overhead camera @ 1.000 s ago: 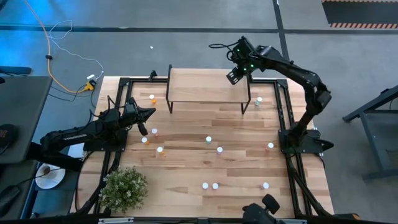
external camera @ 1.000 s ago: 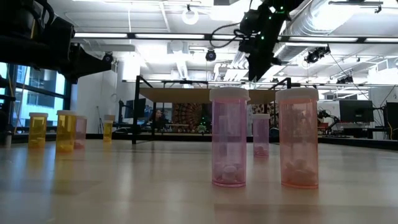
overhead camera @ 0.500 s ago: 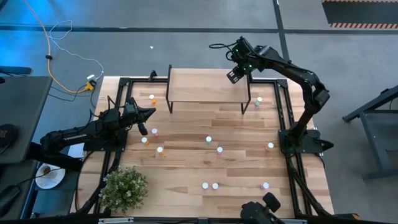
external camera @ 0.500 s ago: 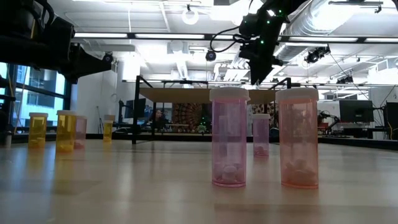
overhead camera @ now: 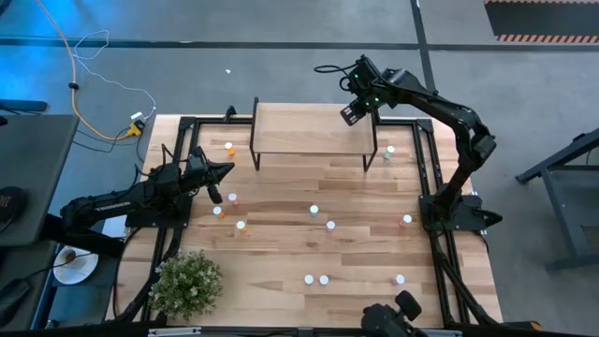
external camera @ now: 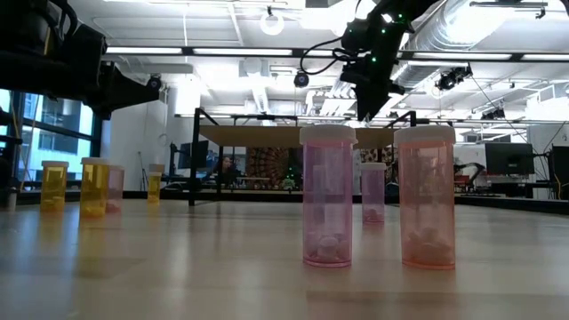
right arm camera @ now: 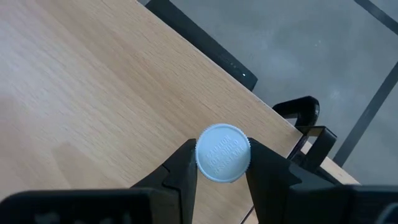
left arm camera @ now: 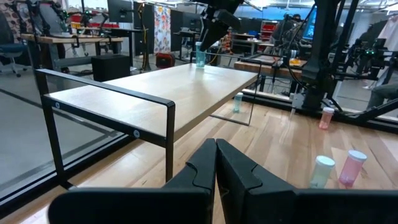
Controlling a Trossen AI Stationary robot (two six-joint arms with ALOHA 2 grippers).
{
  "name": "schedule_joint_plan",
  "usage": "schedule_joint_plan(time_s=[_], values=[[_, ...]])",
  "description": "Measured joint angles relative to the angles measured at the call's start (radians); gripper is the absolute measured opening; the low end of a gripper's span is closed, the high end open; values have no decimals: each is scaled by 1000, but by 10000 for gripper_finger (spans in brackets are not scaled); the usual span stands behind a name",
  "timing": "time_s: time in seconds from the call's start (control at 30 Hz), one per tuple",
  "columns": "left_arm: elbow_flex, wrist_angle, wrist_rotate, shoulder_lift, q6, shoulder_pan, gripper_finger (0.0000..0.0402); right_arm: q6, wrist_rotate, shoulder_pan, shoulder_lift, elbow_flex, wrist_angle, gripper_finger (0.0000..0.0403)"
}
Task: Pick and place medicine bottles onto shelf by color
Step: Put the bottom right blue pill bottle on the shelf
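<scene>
The striped-wood surface (overhead camera: 309, 239) carries scattered small white-capped medicine bottles (overhead camera: 314, 212), orange ones toward the left arm's side and pink ones nearer the front edge. At its far side stands the low light-wood shelf on black metal legs (overhead camera: 309, 131). The right gripper (overhead camera: 353, 113) hangs over the shelf's far right corner, its fingers (right arm camera: 181, 163) closed around a pale green bottle with a white cap (right arm camera: 222, 152). The left gripper (overhead camera: 223, 171) waits above the surface's left side, fingers pressed together and holding nothing.

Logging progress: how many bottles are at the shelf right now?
1: a pale green bottle at the shelf's far edge near its right end, gripped by the right pincer. None appear hidden.
</scene>
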Motion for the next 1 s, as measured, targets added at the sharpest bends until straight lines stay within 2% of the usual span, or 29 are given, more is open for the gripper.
schedule_joint_plan(time_s=[0.53,1.0], values=[[0,0,0,0,0,0,0,2,21,2,6,0,0,105],[0,0,0,0,0,0,0,2,21,2,7,0,0,165]])
